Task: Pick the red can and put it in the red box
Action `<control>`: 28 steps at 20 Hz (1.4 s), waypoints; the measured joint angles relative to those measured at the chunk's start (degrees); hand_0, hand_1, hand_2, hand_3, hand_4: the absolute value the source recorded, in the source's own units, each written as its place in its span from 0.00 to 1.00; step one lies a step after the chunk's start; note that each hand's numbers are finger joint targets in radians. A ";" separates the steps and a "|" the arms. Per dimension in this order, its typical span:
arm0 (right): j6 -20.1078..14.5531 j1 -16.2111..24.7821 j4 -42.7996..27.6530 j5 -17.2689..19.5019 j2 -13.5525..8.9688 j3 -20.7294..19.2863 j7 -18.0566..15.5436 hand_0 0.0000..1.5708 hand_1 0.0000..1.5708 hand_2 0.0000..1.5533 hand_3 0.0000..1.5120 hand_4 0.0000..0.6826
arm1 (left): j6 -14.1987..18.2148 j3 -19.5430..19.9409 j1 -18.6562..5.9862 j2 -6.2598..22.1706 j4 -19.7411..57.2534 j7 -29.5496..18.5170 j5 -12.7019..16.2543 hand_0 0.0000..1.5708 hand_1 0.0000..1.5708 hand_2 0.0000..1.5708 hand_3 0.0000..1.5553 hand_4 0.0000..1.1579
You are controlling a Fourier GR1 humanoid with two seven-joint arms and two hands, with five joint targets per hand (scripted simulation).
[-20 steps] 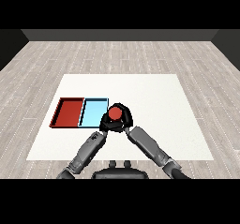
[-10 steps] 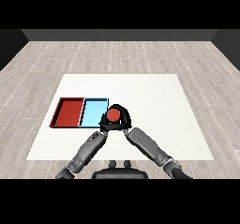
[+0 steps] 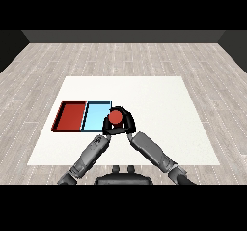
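The right hand (image 3: 126, 121) has its black fingers curled round the small red cylindrical can (image 3: 115, 117), holding it at the near right corner of the light blue tray (image 3: 95, 114). That leaves the flat red tray (image 3: 70, 116) (the goal, I judge) further left on the white surface (image 3: 159, 99). The left hand (image 3: 107, 130) sits just beside the can; whether its fingers are spread I cannot tell.

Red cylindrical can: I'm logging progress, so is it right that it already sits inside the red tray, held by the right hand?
Not quite. The head view shows the red cylindrical can beside the light blue tray, outside the red tray; the right hand does curl round it.
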 measured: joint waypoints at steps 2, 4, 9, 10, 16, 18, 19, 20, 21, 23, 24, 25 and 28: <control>0.36 0.04 -0.30 1.61 0.15 -0.32 1.32 0.00 0.00 0.00 0.00 0.00 | 0.42 0.19 -0.10 -0.12 -0.24 0.27 -0.35 1.00 1.00 0.97 0.94 0.97; 0.80 -0.24 -0.66 2.91 0.16 -0.98 2.84 0.00 0.00 0.00 0.00 0.00 | 1.10 0.36 -1.25 -0.03 -0.35 1.33 -0.89 1.00 1.00 0.98 0.94 0.97; 3.03 0.73 -0.66 4.39 0.41 -3.16 2.78 0.00 0.00 0.00 0.00 0.00 | 1.88 -0.10 -0.99 -0.32 0.00 0.74 -1.12 1.00 1.00 1.00 0.97 0.99; 3.61 0.86 -0.85 4.91 0.31 -3.98 2.97 0.00 0.00 0.00 0.00 0.00 | 1.62 0.31 -1.12 -0.38 0.54 0.75 -0.58 1.00 1.00 1.00 0.97 0.99; 3.93 3.23 -5.71 6.77 -0.86 -7.53 4.01 0.00 0.00 0.00 0.00 0.00 | 0.69 1.13 2.45 0.27 -2.50 1.69 -1.58 1.00 1.00 1.00 0.96 0.99; 4.89 4.54 -8.49 6.53 -2.42 -9.54 4.21 0.00 0.00 0.00 0.00 0.00 | -0.66 2.87 2.16 0.54 -0.64 0.58 -1.58 1.00 1.00 1.00 0.95 0.98; 5.60 6.09 -10.07 6.22 -3.14 -10.30 3.66 0.00 0.00 0.00 0.00 0.00 | -0.57 3.05 2.48 0.69 -0.76 0.54 -2.10 1.00 1.00 1.00 0.95 0.98; 5.69 6.74 -11.85 6.16 -3.71 -11.16 4.05 0.00 0.00 0.00 0.00 0.00 | -0.75 3.52 2.83 0.72 -0.35 -0.14 -2.38 1.00 1.00 1.00 0.95 0.98; 5.84 7.09 -13.56 6.16 -4.14 -12.01 4.65 0.00 0.00 0.00 0.00 0.00 | -0.89 3.98 3.04 0.79 -0.35 -0.48 -2.71 1.00 1.00 1.00 0.95 0.98; 6.83 9.27 -17.75 5.69 -6.62 -13.64 5.61 0.00 0.00 0.00 0.00 0.00 | -1.25 5.10 2.63 2.45 -0.79 0.25 -3.31 1.00 1.00 1.00 0.95 0.98; 7.04 10.94 -20.14 5.62 -7.71 -14.15 6.08 0.00 0.00 0.00 0.00 0.00 | -1.02 5.31 2.43 3.08 -1.11 0.89 -3.97 1.00 1.00 1.00 0.95 0.98; 7.88 12.24 -20.93 5.04 -8.74 -15.40 5.54 0.00 0.00 0.00 0.00 0.00 | -0.51 5.33 2.72 4.11 -2.13 1.81 -4.75 1.00 1.00 1.00 0.95 0.98; 9.82 18.14 -24.02 3.78 -11.75 -17.77 4.04 0.00 0.00 0.00 0.00 0.00 | -0.47 6.91 2.84 8.17 -3.46 3.27 -6.16 1.00 1.00 1.00 0.94 0.97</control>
